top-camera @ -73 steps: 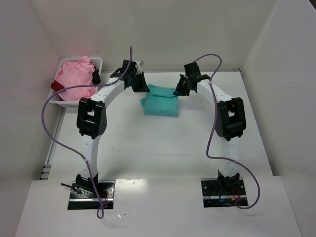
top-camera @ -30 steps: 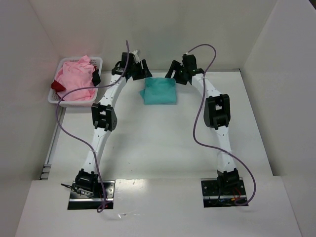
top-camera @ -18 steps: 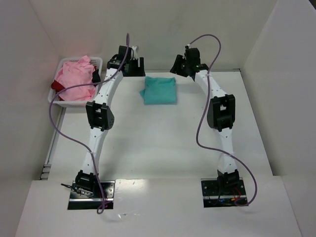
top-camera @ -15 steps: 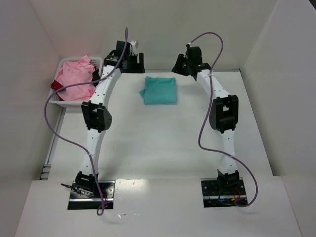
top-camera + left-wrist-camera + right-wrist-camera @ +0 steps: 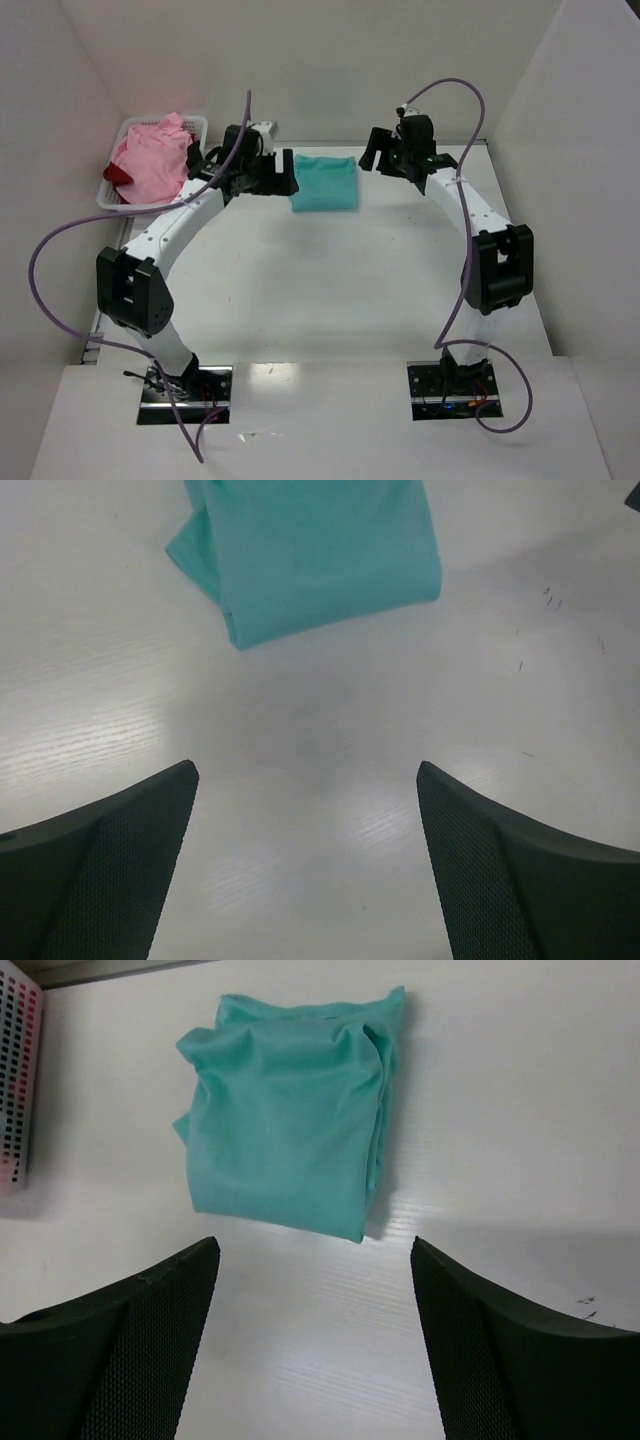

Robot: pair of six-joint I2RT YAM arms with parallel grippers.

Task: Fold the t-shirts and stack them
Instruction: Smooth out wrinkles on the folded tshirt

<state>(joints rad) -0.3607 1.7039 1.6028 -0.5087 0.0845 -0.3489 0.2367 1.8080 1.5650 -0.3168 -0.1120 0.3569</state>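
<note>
A teal t-shirt (image 5: 325,182) lies folded in a neat rectangle at the back middle of the table, with nothing holding it. My left gripper (image 5: 281,176) hovers just left of it, open and empty. In the left wrist view the teal t-shirt (image 5: 315,550) lies beyond the left gripper (image 5: 305,770). My right gripper (image 5: 374,151) hangs to the shirt's upper right, also open and empty. The right wrist view shows the teal t-shirt (image 5: 285,1120) ahead of the right gripper (image 5: 313,1245). A crumpled pink t-shirt (image 5: 150,160) and a dark red t-shirt (image 5: 117,175) sit in the basket.
The white lattice basket (image 5: 198,122) stands at the back left against the wall; the basket's edge (image 5: 15,1060) shows at the left of the right wrist view. White walls enclose the table on the left, back and right. Purple cables loop from both arms.
Both grippers have let go of the teal shirt and pulled away from it. The left arm swung up and left, the right arm moved right. The shirt stays folded.
</note>
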